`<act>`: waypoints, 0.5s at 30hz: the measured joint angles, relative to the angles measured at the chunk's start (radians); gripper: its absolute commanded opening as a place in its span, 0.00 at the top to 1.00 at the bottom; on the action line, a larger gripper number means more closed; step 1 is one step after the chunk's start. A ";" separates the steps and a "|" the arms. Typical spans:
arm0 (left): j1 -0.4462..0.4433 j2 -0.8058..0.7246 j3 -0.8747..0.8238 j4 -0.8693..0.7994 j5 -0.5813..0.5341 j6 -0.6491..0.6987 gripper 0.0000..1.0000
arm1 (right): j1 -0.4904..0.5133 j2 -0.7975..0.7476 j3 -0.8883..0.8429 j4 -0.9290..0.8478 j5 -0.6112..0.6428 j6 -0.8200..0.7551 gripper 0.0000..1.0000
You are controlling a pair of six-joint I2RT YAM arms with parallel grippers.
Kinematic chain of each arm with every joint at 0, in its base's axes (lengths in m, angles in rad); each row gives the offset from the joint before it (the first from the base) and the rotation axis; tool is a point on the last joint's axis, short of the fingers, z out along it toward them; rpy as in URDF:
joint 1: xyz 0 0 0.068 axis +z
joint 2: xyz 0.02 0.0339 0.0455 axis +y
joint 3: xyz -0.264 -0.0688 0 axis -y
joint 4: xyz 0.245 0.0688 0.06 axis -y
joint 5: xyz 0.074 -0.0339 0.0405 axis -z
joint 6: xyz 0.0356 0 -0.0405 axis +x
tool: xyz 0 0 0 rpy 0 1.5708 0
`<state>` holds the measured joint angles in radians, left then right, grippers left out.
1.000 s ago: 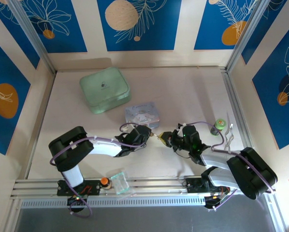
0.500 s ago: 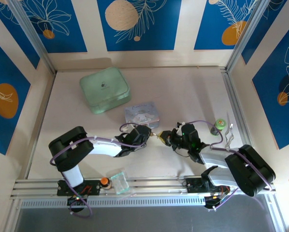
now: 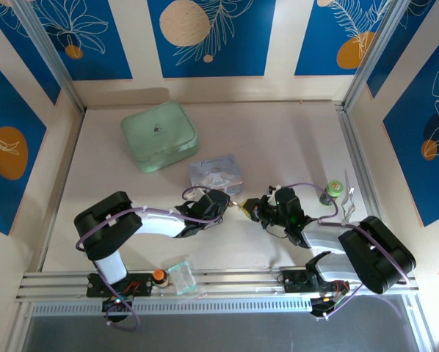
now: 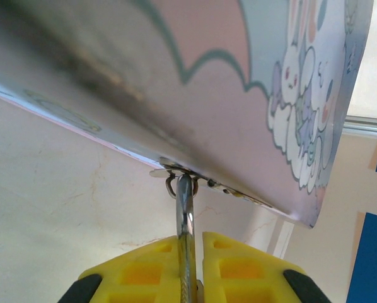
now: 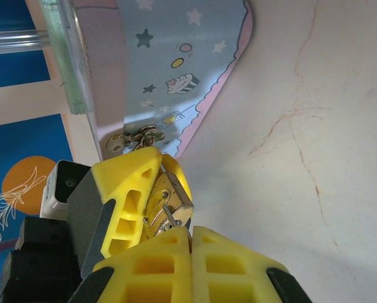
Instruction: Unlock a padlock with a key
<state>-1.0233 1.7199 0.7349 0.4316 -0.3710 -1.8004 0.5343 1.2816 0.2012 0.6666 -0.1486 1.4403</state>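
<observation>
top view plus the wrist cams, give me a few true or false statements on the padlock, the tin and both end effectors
1. The two end effectors are far apart. False: the left end effector and right end effector meet tip to tip.
2. The brass padlock sits between the left end effector's yellow fingers. True.
3. The right end effector is wide open. False: it is shut, seemingly on the thin silver key that reaches the padlock.
4. The pastel tin lies just beyond the end effectors. True.
5. The green box stands on the near rail. False: it sits at the far left of the table.
</observation>
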 measured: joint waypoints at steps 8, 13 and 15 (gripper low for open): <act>0.000 0.000 0.001 -0.005 -0.001 0.000 1.00 | 0.000 -0.032 -0.002 -0.018 0.003 0.000 1.00; 0.000 0.000 0.004 -0.008 -0.001 -0.002 1.00 | 0.000 -0.055 -0.010 -0.030 0.002 0.001 1.00; 0.000 0.000 0.004 -0.008 -0.001 -0.001 1.00 | 0.000 -0.055 -0.026 -0.029 0.003 0.001 1.00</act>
<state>-1.0229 1.7199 0.7387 0.4240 -0.3717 -1.8015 0.5343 1.2266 0.1753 0.6380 -0.1459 1.4414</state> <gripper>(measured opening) 0.118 0.048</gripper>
